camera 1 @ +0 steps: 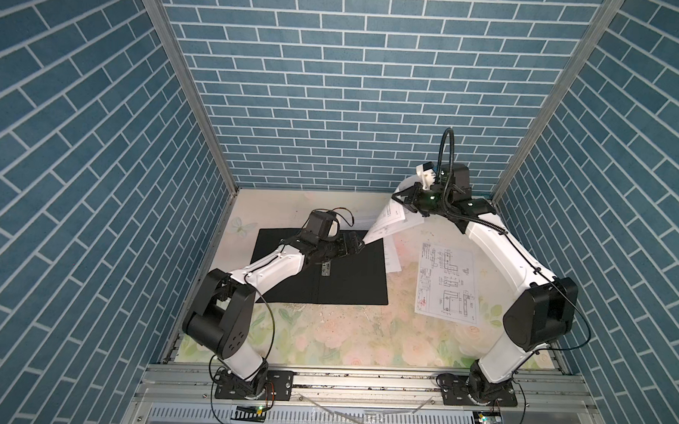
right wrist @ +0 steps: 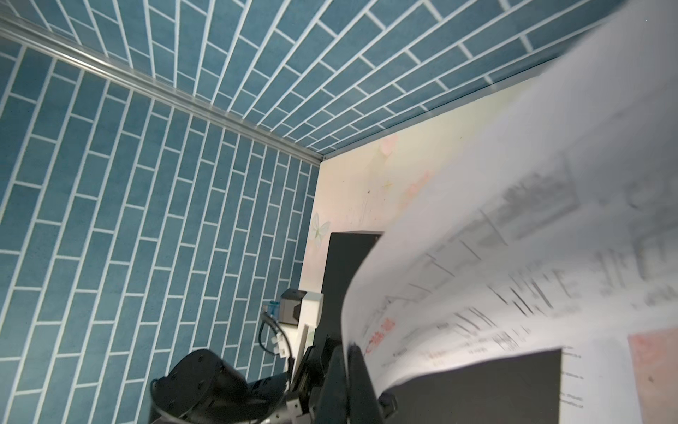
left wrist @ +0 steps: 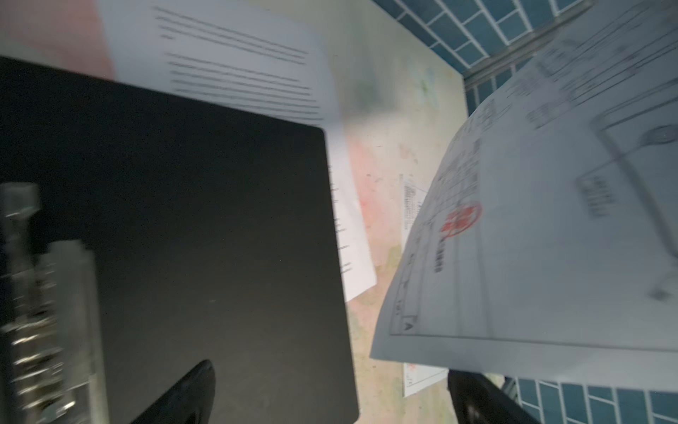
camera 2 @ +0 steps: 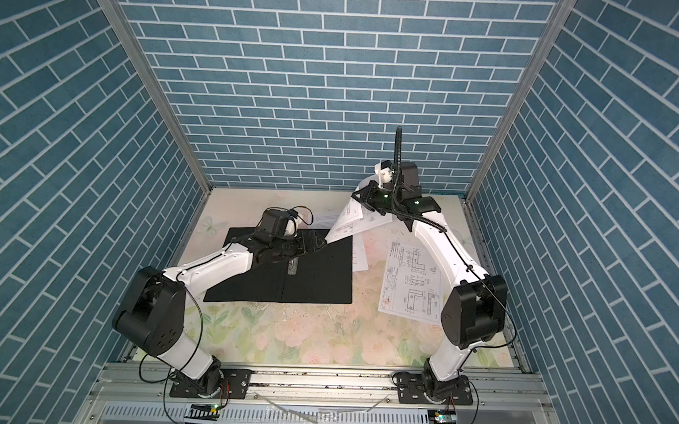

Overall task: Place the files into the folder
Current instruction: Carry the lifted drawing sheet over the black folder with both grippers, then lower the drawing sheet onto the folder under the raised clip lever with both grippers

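While the right pincer point(camera 1: 400, 197) clamps a drawing sheet point(camera 1: 388, 222) aloft near the worktop's point(camera 1: 345, 337) far edge, the left pincer point(camera 1: 358, 244) gapes wide over the folder point(camera 1: 347, 283) lying spread mid-worktop, gripping nothing.

Nothing legible in any view.
- Text sheet point(left wrist: 238, 62), showing from under the far-right corner of the folder point(left wrist: 201, 220): lines of black print, too blurred to read.
- Lifted drawing sheet point(left wrist: 532, 238), above the folder's far-right corner: round red stamp point(left wrist: 460, 220) and boxed lettering, unreadable.
- Flat drawing sheet point(camera 1: 446, 282), right of the folder: dimension figures and a red mark point(camera 1: 423, 301), too small to read.
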